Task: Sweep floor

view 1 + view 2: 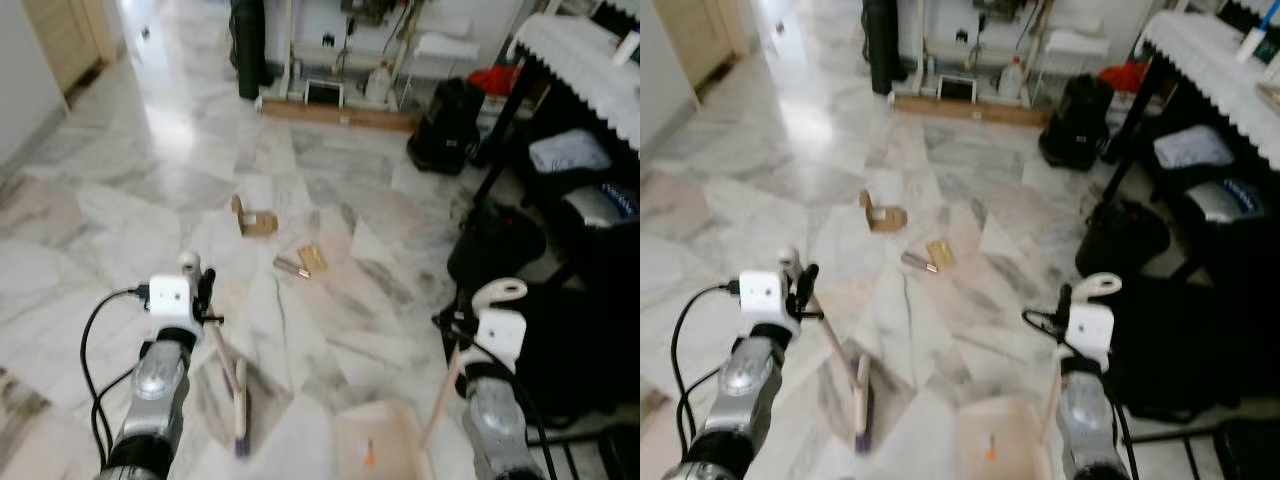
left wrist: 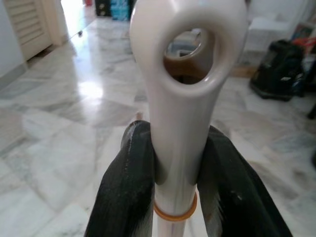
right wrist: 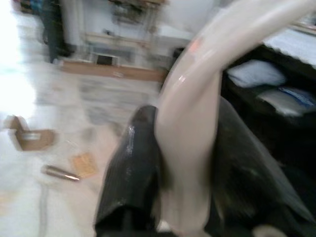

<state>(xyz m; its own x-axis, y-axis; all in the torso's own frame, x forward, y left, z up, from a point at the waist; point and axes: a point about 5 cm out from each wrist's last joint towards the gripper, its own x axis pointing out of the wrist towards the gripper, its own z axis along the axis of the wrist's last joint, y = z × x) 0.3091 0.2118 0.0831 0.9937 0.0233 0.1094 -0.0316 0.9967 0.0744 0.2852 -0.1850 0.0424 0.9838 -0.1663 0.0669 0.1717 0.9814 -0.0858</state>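
Note:
My left gripper (image 1: 203, 296) is shut on the cream broom handle (image 2: 181, 113), which ends in a ring. Its black fingers (image 2: 129, 182) press both sides of it. The handle slants down to the broom head (image 1: 240, 402) on the marble floor just ahead of me. On my right, the other gripper (image 1: 470, 318) is shut on the curved cream dustpan handle (image 3: 193, 118). The beige dustpan (image 1: 385, 442) rests on the floor at the near edge. Farther out lie a folded cardboard scrap (image 1: 254, 219), a tan card (image 1: 313, 258) and a small metal cylinder (image 1: 290, 266).
A dark table with a lace cloth (image 1: 570, 45) and bags (image 1: 497, 245) beneath it crowd the right side. A black backpack (image 1: 447, 123) and a shelf unit with a wooden board (image 1: 340, 112) stand at the back. A door (image 1: 62, 35) is at far left.

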